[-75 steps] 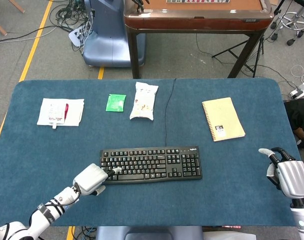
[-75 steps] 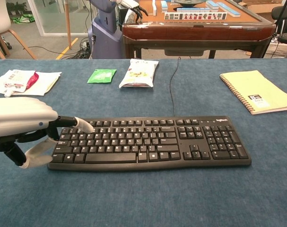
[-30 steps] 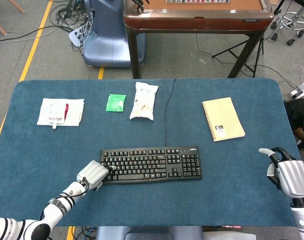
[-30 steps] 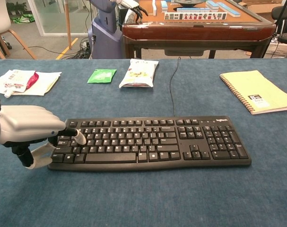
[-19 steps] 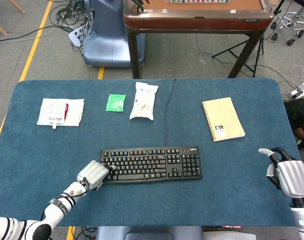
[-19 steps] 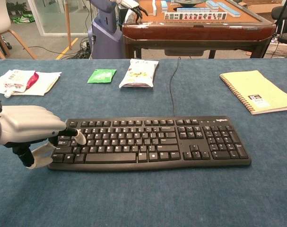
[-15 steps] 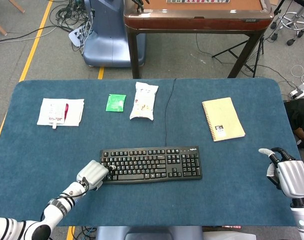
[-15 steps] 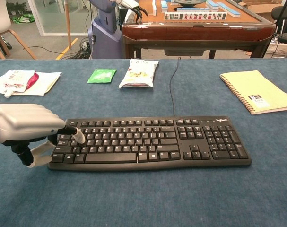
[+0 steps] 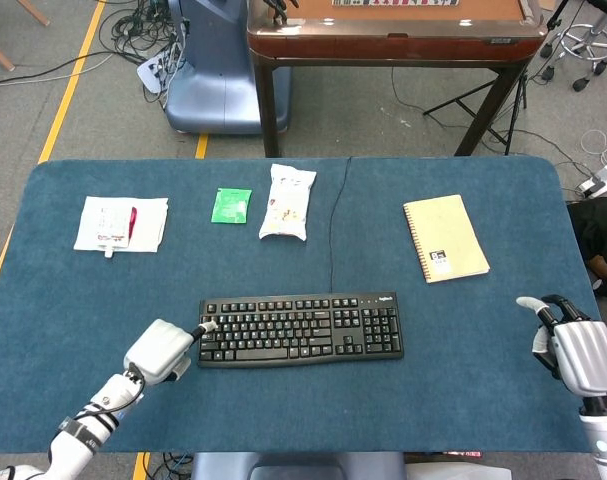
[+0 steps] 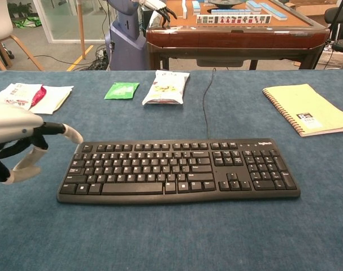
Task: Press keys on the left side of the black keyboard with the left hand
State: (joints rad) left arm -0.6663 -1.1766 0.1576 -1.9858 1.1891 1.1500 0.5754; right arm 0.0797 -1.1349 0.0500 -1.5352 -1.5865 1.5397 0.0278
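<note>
Covered in blue carpet-like cloth, the bench (image 9: 63, 300), with rounded corners. Stood on grey floor marked by a yellow line (image 9: 68, 90), cables (image 9: 133, 35) trailing at the far left. Behind the far edge, a brown mahjong table (image 9: 393, 40) with tiles on top, and a blue-grey machine base (image 9: 215, 85) beside it.

One black keyboard (image 9: 301, 328) near the front edge, roughly central, its cord (image 9: 333, 225) running straight to the far edge. One green packet (image 9: 231, 205) and one white snack bag (image 9: 288, 201) side by side toward the far edge, left of the cord. One white pouch with a white cap and a red side (image 9: 121, 223) near the far left corner. One yellow spiral notebook (image 9: 445, 238) on the right half.

Two hands. Left hand (image 9: 161, 350) just off the keyboard's left end, holding nothing, one finger stretched toward the top-left corner keys, the rest curled under; touching a key or not, cannot tell. Right hand (image 9: 573, 350) by the right edge near the front corner, empty, fingers apart, well apart from everything.
</note>
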